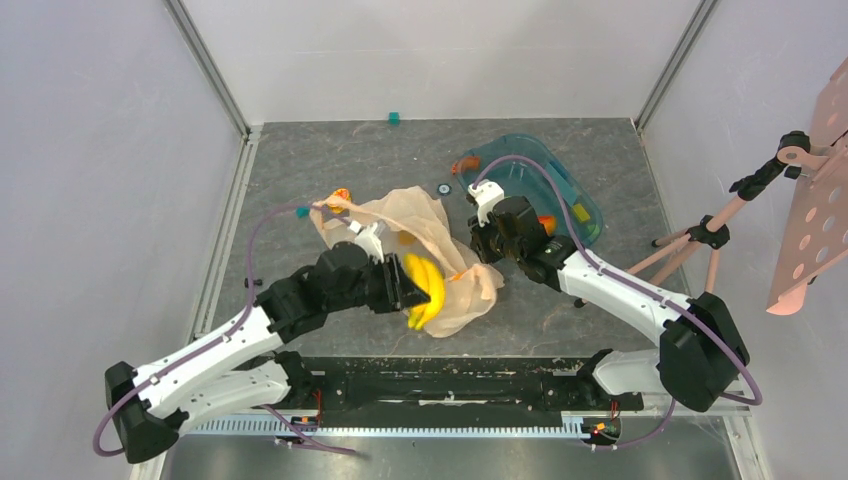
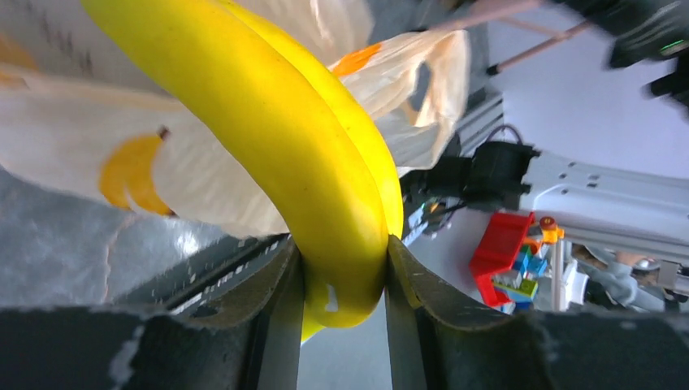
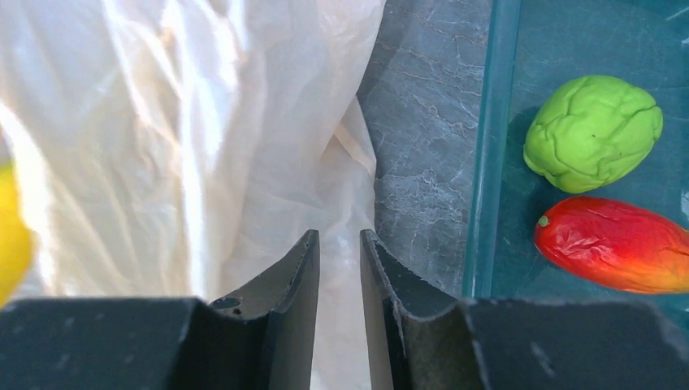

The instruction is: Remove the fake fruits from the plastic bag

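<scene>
Over the near edge of the plastic bag (image 1: 420, 215), which lies crumpled on the grey bench (image 3: 414, 122), the left fingers (image 2: 264, 309) are clamped on the yellow banana (image 2: 268, 122). At the bag's right edge the right fingers (image 3: 296, 280) sit nearly together, and honestly I can't tell if they're pinching plastic. Just right of the bag, the green fruit (image 3: 593, 134) and red-orange fruit (image 3: 617, 244) lie side by side in the teal tub (image 3: 487, 162).

Left claw (image 2: 343, 248) clamped on banana (image 2: 276, 130), right claw (image 3: 339, 240) slightly parted, pointing downward.
</scene>
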`<control>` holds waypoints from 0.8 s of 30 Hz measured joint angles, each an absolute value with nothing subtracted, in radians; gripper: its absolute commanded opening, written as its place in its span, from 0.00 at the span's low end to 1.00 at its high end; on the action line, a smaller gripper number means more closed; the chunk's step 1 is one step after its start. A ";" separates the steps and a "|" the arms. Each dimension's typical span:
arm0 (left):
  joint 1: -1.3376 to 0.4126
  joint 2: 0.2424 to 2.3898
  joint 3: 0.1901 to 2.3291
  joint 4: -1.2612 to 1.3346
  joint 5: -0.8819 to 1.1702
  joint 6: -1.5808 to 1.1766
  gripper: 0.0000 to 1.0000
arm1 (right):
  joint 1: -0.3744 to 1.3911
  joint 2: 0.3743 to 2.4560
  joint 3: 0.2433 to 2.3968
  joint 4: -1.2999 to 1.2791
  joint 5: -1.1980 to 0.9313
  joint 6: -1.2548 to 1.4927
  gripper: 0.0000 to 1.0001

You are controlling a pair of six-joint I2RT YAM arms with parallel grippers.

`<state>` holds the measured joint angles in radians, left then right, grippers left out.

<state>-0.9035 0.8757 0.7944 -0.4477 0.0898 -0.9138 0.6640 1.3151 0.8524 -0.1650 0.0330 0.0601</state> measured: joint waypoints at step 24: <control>-0.904 1.110 1.275 -0.505 0.208 -0.775 0.02 | 0.655 0.946 0.929 -0.324 0.398 0.216 0.61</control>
